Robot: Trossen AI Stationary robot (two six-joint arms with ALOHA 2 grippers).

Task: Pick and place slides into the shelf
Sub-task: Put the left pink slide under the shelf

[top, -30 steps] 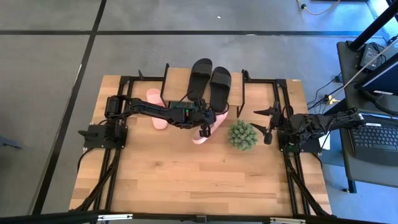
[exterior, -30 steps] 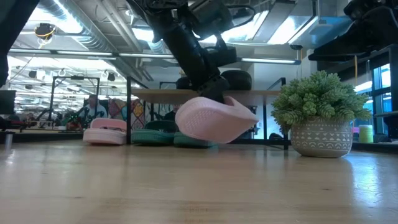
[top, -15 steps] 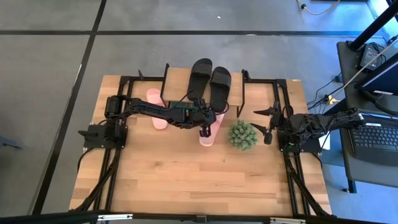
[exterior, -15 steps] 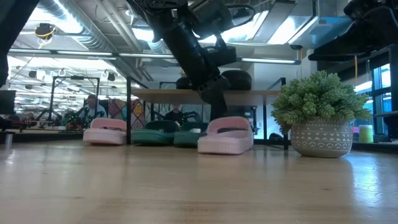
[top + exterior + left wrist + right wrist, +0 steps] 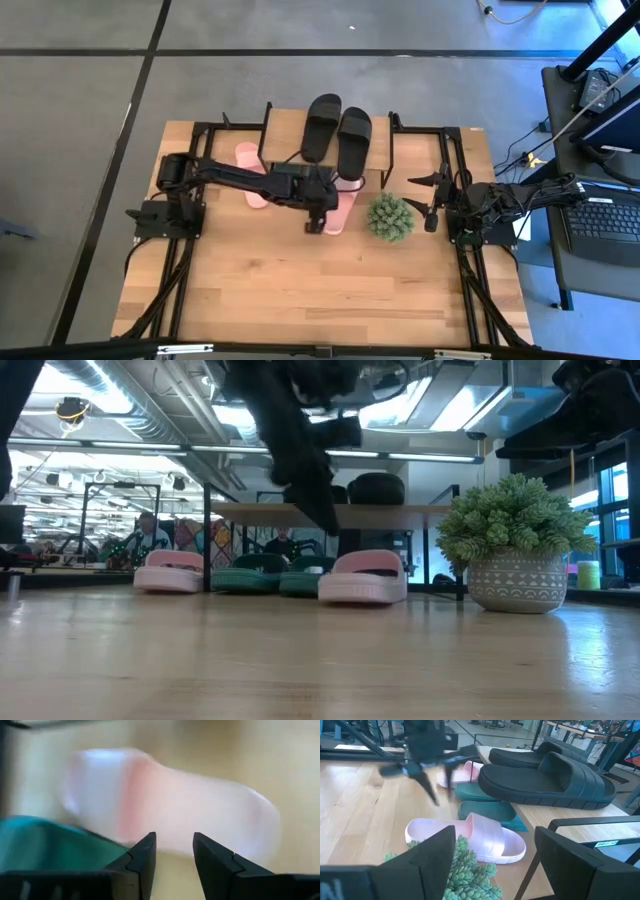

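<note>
One pink slide (image 5: 340,212) lies flat on the table in front of the shelf (image 5: 285,130), beside the plant; it also shows in the low view (image 5: 363,578) and the left wrist view (image 5: 170,805). The second pink slide (image 5: 248,172) lies farther left. Both black slides (image 5: 338,130) rest on the shelf's plank top. The dark green slides (image 5: 270,576) sit under it. My left gripper (image 5: 313,224) hangs open just left of the first pink slide, clear of it (image 5: 174,851). My right gripper (image 5: 426,198) waits open at the right, behind the plant.
A round spiky plant in a pale pot (image 5: 390,217) stands right of the pink slide, between it and my right arm. Black metal frames (image 5: 445,160) flank the shelf. Bare wooden tabletop (image 5: 320,290) stretches toward the near edge.
My left gripper lowered the tilted pink slide until it lay flat on the table in front of the shelf, then let go. It has since risen and drawn back toward the table's left and near side. The slide stays where it was set.
</note>
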